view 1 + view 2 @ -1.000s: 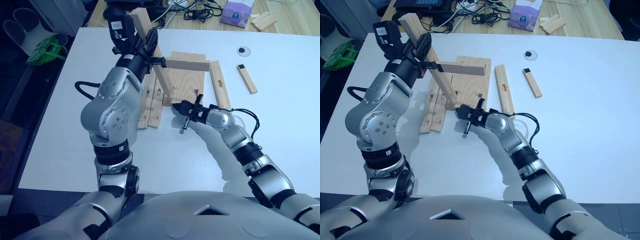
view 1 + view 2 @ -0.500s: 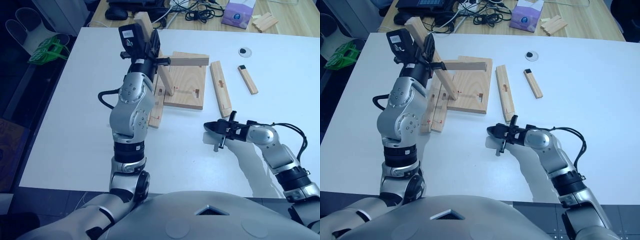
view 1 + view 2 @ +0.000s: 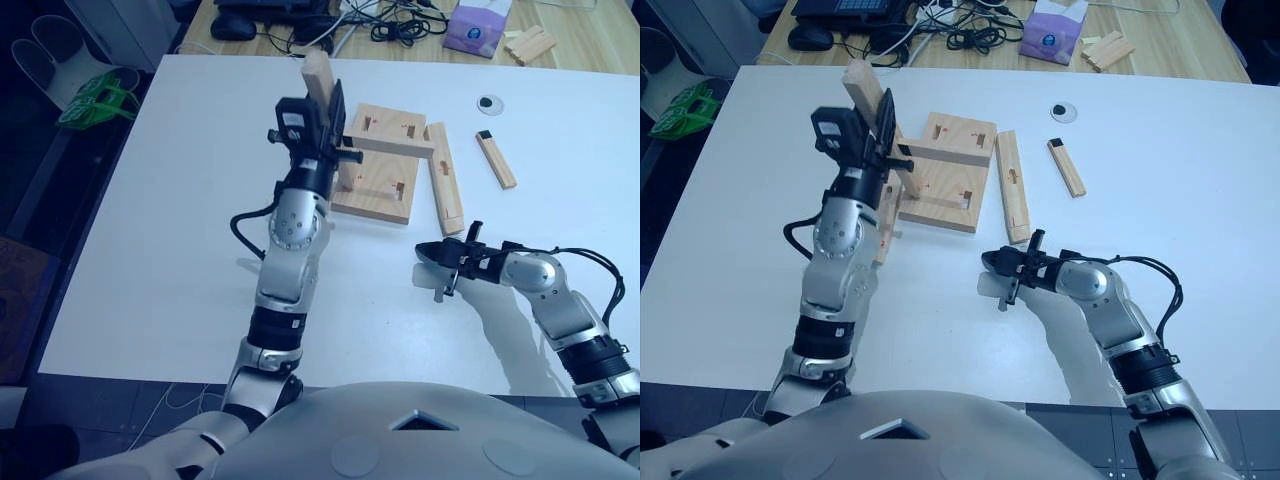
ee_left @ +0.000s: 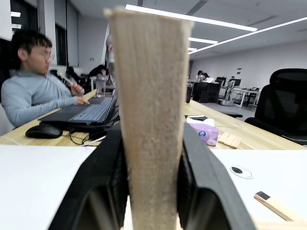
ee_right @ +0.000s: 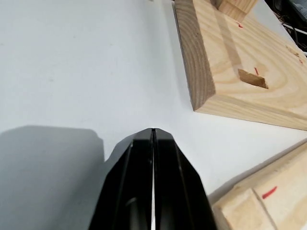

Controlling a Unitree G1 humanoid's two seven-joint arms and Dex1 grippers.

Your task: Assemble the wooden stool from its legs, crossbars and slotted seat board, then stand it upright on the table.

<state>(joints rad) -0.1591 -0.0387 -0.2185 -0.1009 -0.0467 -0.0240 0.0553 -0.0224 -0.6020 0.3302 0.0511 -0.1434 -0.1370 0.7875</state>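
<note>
Holding the left arm nearly level over the table (image 3: 150,200), elbow down, wrist up. Clamping a wooden leg (image 4: 151,120) tight between the left gripper's (image 3: 322,112) fingers, the leg poking up past them and slanting down toward the seat board (image 3: 380,198). Carrying a crossbar (image 3: 395,147) jutting sideways off that leg above the board. Leaving a loose leg (image 3: 444,180) just right of the board and a short bar (image 3: 494,158) farther right, both flat on the table. Bending the right arm at the elbow, forearm low, pointing the right gripper (image 5: 152,136) toward the board's near corner, fingers pressed together, gripping nothing.
</note>
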